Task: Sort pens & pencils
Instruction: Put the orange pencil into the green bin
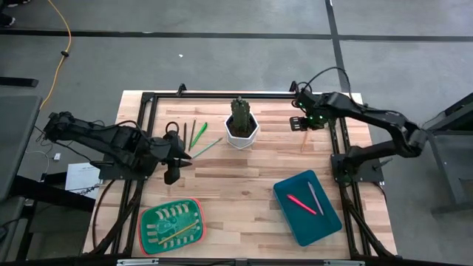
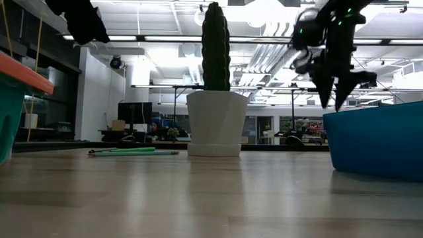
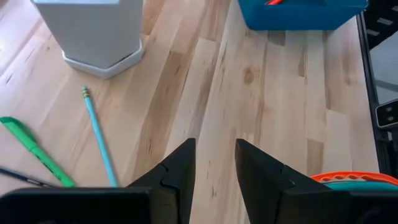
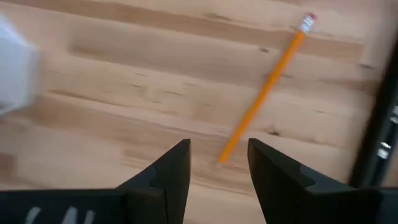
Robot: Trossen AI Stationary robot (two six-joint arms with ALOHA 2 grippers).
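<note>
- High view: the left gripper [image 1: 179, 157] hovers just beside loose sticks [image 1: 198, 135] left of the white pot [image 1: 242, 131]; the blue bin [image 1: 307, 208] holds a pink pen [image 1: 301, 204] and a grey pen [image 1: 315, 198]; the green tray [image 1: 171, 225] holds a pencil [image 1: 176, 233].
- Left wrist view: fingers [image 3: 177, 177] slightly apart, holding nothing; a green pen [image 3: 34, 151] and a teal pencil [image 3: 99, 137] lie ahead.
- Right wrist view: the right gripper [image 4: 217, 163], gaping and empty, sits above an orange pencil [image 4: 264, 90].
</note>
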